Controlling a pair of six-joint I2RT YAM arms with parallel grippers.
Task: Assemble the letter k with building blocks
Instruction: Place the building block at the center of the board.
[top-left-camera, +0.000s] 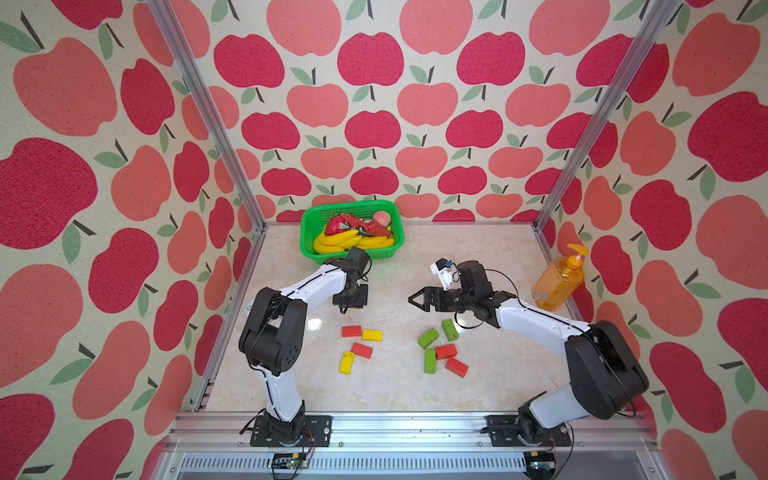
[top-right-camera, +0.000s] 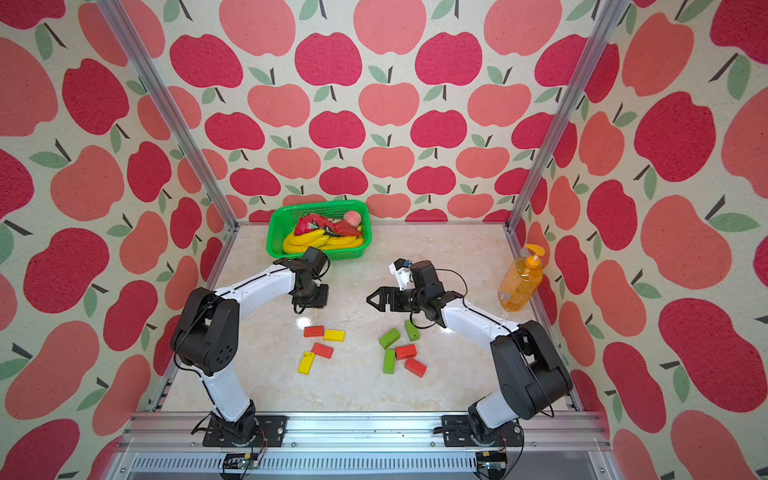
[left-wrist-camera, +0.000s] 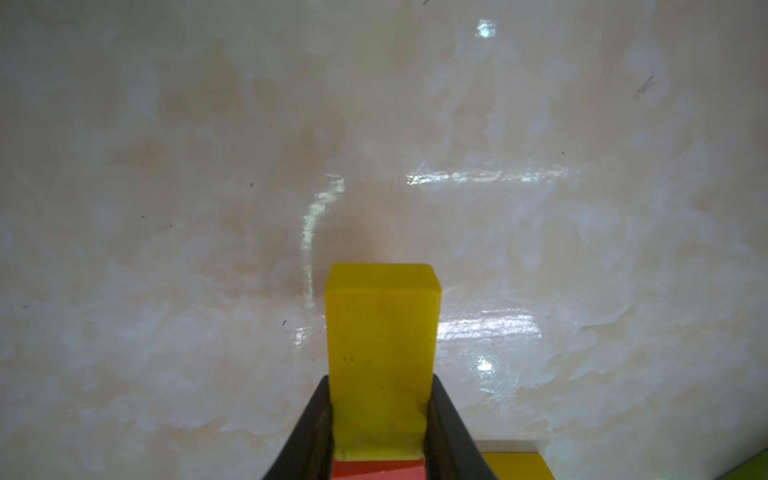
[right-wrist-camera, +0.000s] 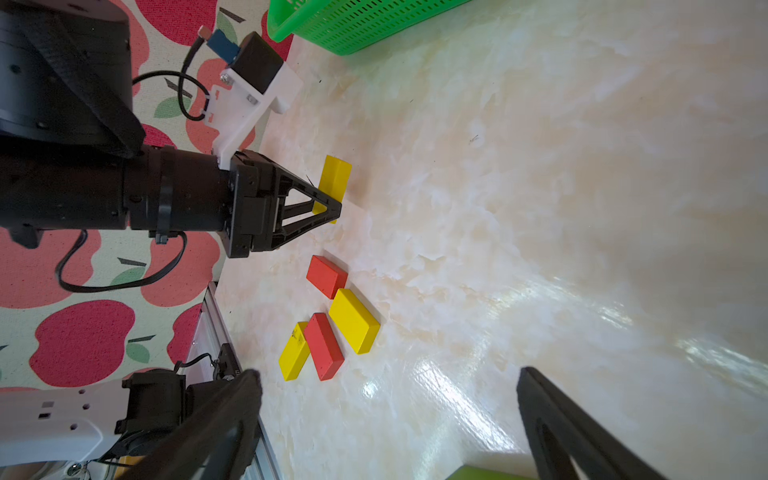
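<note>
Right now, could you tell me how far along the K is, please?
Done: nothing; no letter shape is laid yet. In hand: the left gripper is shut on a yellow block over the table; the right gripper is open and empty. Left: nine blocks, loose in two clusters, to arrange.

Blocks: ten. Yellow blocks (top-left-camera: 372, 335) (top-left-camera: 346, 362) (left-wrist-camera: 382, 332): three, two lying left of the middle of the counter (top-left-camera: 395, 390), the third showing in the wrist views. Red blocks (top-left-camera: 351, 331) (top-left-camera: 362, 350) (top-left-camera: 446, 351) (top-left-camera: 456, 367): four, two among those yellows, two nearer the right edge. Green blocks (top-left-camera: 428, 338) (top-left-camera: 450, 329) (top-left-camera: 430, 361): three, all beside the right-hand reds. Basket (top-left-camera: 306, 235): one, at the back edge, holding one peach (top-left-camera: 381, 217) and bananas (top-left-camera: 332, 243) too bunched to count. Soap bottle (top-left-camera: 555, 286): one, at the right edge.
</note>
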